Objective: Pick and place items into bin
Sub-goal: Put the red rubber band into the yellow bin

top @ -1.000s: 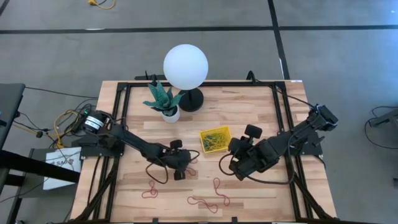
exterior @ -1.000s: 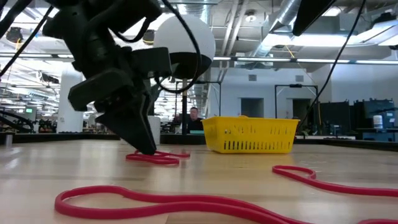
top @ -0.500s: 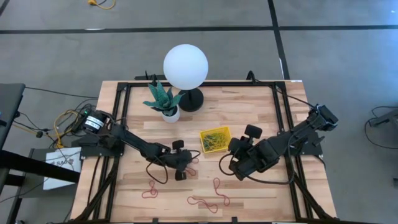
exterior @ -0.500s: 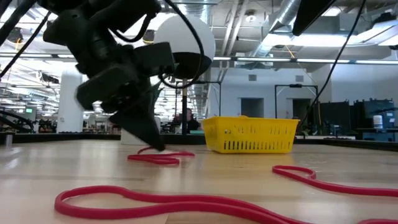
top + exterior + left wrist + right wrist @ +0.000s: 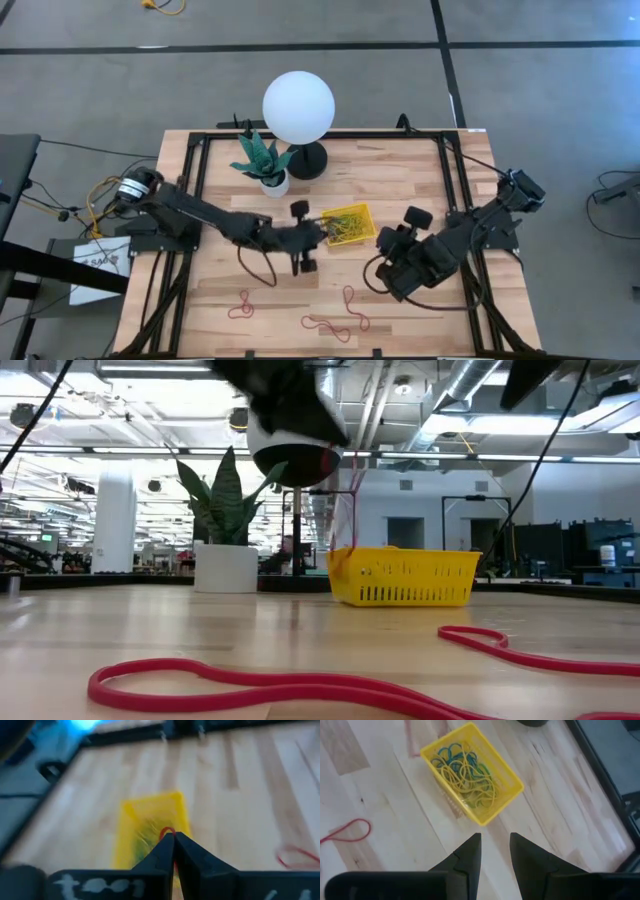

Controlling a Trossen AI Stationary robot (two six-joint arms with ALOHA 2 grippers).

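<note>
The bin point(image 5: 350, 222), a small yellow tray holding several yellow, green and blue bands point(image 5: 467, 770), sits mid-table. My left gripper point(image 5: 320, 232) is at the bin's left rim, shut on a red rubber band point(image 5: 346, 510). In the left wrist view its fingers point(image 5: 173, 842) meet right in front of the bin point(image 5: 145, 820). My right gripper point(image 5: 495, 851) hovers open to the right of the bin, toward the near edge point(image 5: 390, 262), with nothing between its fingers. Three red bands lie flat near the front edge point(image 5: 240, 306) point(image 5: 332, 325) point(image 5: 348, 297). My left gripper pinches the red band between its two fingertips, and a small arc of the loop point(image 5: 167, 831) sticks out past them. The fingers slant down from the table's left. The band hangs slack below them, off the table. Its lower end point(image 5: 336, 550) reaches the bin's left rim.
A white pot with a spiky plant point(image 5: 266, 168) and a white globe lamp point(image 5: 298, 108) stand behind the bin. Black frame rails point(image 5: 200, 200) run along the table's sides, and black cables loop beside both arms. The low view shows red bands in the foreground point(image 5: 280, 685) point(image 5: 520, 652).
My left gripper has shut on the red band that lay on the table. It then rose and went right toward the bin, tipping nearer to level. The band has come clear of the table and hangs from the fingertips. My right gripper has drifted a little toward the near edge.
</note>
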